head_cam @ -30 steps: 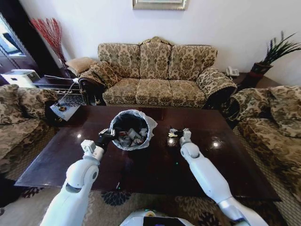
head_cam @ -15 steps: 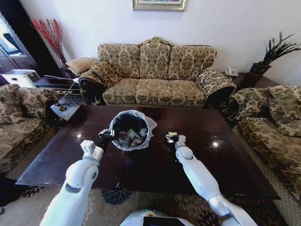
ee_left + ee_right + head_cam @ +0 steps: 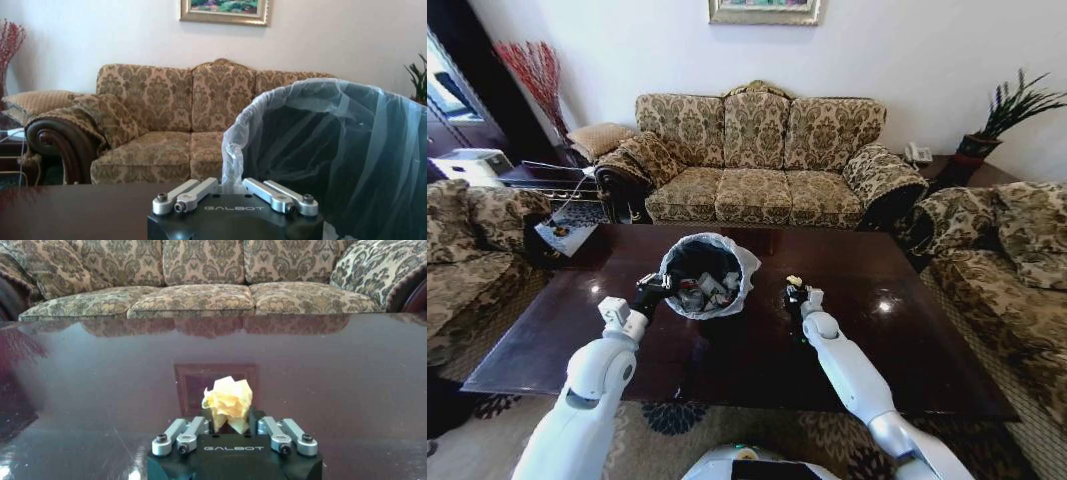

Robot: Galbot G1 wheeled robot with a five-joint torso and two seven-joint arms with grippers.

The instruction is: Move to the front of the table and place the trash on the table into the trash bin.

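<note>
Right gripper (image 3: 793,291): closing on a crumpled yellowish paper scrap (image 3: 229,401), not yet lifted from the table (image 3: 907,340), to the right of the trash bin (image 3: 704,276).
Left gripper (image 3: 653,287): at the bin's left rim, touching or pinching the liner (image 3: 320,135); can't tell if its fingers are clamped or just resting there.
Bin: sits on the table, centre-left, already holding several wrappers and scraps (image 3: 707,291). Liner is folded over the rim and bulges on the right side.
Risk 1: the scrap is light and mostly sticks out past the fingertips, so the grip looks shallow. A fast swing could shake it loose onto the glossy table.
Risk 2: the bin rim stands taller than the gripper's present height. A low approach would clip the rim or snag the liner and shove the bin; the left gripper at the rim looks like the only thing bracing it.
Risk 3: releasing short of the opening drops the scrap on the liner's outer fold.
Path: bare table between the right gripper and the bin, nothing in the way.
Surroundings: patterned sofa (image 3: 762,160) behind the table, armchairs either side, well clear of both arms.
</note>
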